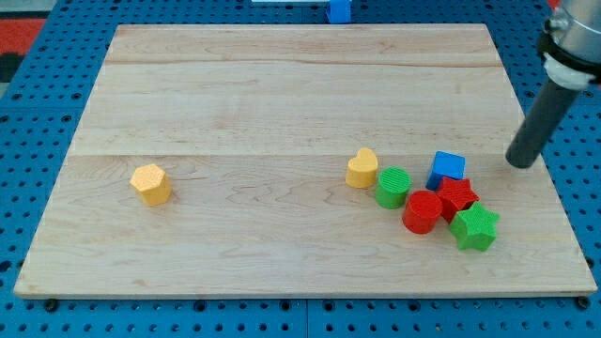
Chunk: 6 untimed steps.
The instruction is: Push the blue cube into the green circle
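Resting near my tip point(519, 164) (no end effector shown), the blue plastic cube point(447, 169) sat skewed, just beside the green plastic cylinder point(392, 187).

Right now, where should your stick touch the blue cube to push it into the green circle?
No gripping: I only push. My tip is to the right of the blue cube, and the green circle lies to its lower left. I would probably press the cube's upper-right face, which stands free; the red star touches its lower side.

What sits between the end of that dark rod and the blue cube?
Nothing: in the camera view only bare wood separates my tip from the blue cube, which lies to the tip's left. The red star sits just below the cube, off that line.
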### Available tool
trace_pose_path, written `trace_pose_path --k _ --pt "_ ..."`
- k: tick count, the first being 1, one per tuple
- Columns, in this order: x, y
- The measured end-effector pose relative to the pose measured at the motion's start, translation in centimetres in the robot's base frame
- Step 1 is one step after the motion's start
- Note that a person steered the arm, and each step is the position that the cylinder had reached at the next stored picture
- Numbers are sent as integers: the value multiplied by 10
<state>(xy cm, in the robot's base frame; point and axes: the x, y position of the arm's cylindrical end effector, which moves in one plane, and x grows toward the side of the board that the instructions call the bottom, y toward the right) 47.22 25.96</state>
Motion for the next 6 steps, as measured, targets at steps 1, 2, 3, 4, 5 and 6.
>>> trace_pose_path --k 1,2,3,4,5,6 --pt "12 -4" --pt "8 -23" --pt "-8 -34" --pt "-10 -91" --pt "-10 -141" --pt "-10 -171"
